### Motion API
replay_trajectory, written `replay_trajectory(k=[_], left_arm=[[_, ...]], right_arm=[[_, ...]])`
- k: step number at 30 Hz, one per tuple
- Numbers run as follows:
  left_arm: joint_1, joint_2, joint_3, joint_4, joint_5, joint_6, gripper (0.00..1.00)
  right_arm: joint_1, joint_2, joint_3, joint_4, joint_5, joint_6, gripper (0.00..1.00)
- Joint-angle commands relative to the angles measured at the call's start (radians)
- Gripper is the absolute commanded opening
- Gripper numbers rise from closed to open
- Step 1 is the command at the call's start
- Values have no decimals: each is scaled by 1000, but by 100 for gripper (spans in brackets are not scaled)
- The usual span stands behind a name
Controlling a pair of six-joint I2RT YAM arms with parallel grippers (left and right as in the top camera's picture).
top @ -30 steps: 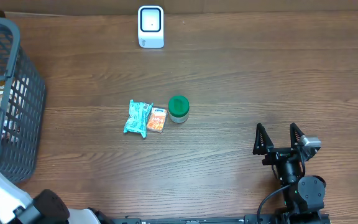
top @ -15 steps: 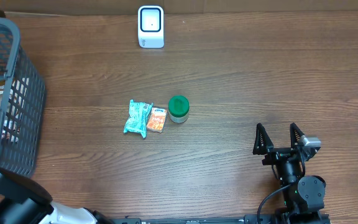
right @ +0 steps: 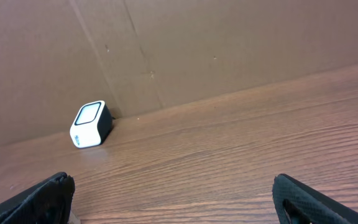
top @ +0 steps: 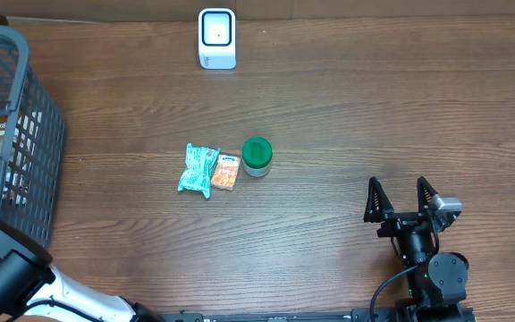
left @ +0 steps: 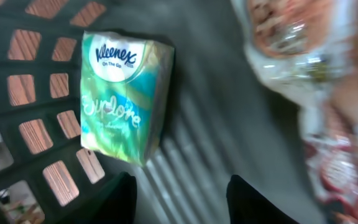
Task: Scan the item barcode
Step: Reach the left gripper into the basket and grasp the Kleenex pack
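1. Table [top: 347, 116]: flat dark wood grain; right hand [top: 404, 199] near front-right corner, spread wide, empty.
2. Basket [top: 38, 116]: grey plastic lattice, left edge; left hand [left: 184, 199] inside, half-spread, empty.
3. Scanner [top: 216, 38]: white, boxy, back edge.
4. Tissue pack [left: 126, 96]: soft glossy film, on basket floor. Probably the picking step; needs lowering, then squeezing its narrow sides.

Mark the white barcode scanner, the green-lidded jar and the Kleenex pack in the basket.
White box-shaped barcode scanner [top: 216, 38]: overhead view, top face.
Small jar with round green lid [top: 257, 154]: overhead view, lid centre.
Green-and-teal Kleenex tissue pack [left: 126, 93]: left wrist view, middle of printed front.
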Motion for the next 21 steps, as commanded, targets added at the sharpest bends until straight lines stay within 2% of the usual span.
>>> replay_trajectory(k=[1, 16, 21], left_arm=[[28, 33, -5, 8, -43, 27, 48], [60, 39, -12, 55, -39, 153, 47], [61, 39, -48, 100, -50, 158, 47]], right_arm=[[-3, -10, -11, 3, -7, -15, 100], [-3, -10, -11, 3, -7, -15, 100], [-3, -10, -11, 3, -7, -15, 100]])
